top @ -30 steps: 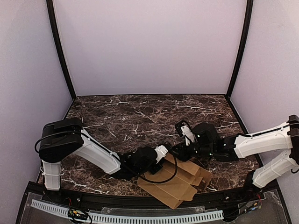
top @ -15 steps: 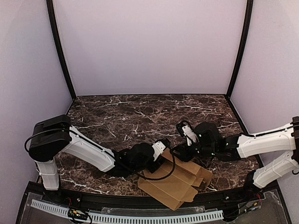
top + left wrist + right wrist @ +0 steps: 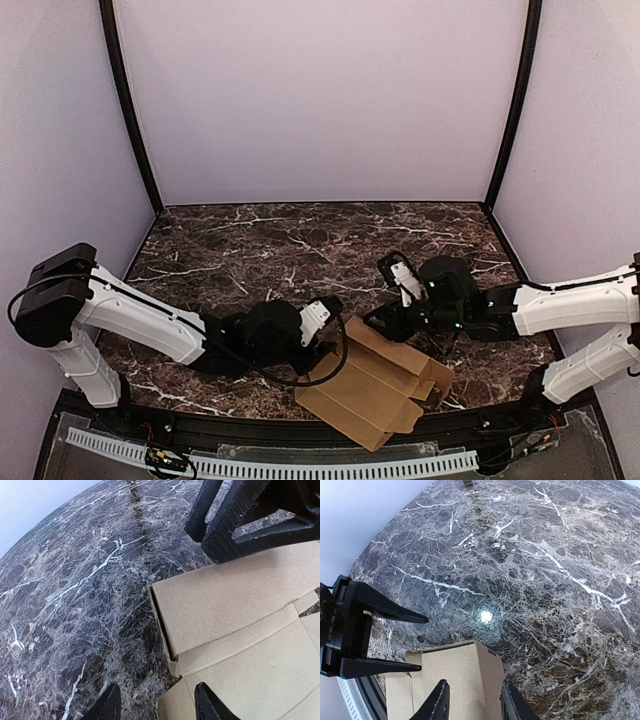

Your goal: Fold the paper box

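Marble table (image 3: pixel 250 250) carries the paper box (image 3: pixel 375 392) at its near edge, right of centre, unmoved. Left gripper (image 3: pixel 157 707) has drawn back leftward off the cardboard, jaws parted and empty. Right gripper (image 3: pixel 472 704) hovers open just above the box's far edge, pinching nothing.

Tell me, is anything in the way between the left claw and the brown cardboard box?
No, nothing visible. The left gripper sits right at the corner of the brown cardboard paper box, with only dark marble table beside it.
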`<state>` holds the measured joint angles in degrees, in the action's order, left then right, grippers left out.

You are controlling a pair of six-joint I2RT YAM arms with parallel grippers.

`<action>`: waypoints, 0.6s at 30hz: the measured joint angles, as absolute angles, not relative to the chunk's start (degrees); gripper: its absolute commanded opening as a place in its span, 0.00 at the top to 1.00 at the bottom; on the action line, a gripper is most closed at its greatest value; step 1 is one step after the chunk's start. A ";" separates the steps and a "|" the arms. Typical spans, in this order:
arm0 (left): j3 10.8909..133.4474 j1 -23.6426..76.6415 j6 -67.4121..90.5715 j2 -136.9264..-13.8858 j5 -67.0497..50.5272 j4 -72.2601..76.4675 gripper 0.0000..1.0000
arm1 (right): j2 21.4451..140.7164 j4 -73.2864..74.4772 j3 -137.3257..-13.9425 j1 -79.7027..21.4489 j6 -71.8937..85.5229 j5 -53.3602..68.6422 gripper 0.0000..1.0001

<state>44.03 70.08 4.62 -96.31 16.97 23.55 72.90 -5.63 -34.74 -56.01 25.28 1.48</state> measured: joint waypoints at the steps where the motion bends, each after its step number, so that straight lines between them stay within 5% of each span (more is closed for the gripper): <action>1: 43.62 70.08 4.86 -94.83 16.58 22.39 0.50 | 72.66 -5.56 -34.89 -56.01 25.21 1.48 0.64; 7: 43.35 70.04 5.85 -88.25 14.09 16.56 0.40 | 70.87 -4.19 -35.00 -56.01 24.64 1.21 0.60; 18: 48.12 60.49 10.11 -84.16 -0.49 10.92 0.36 | 65.28 1.52 -35.03 -55.55 23.62 -0.89 0.49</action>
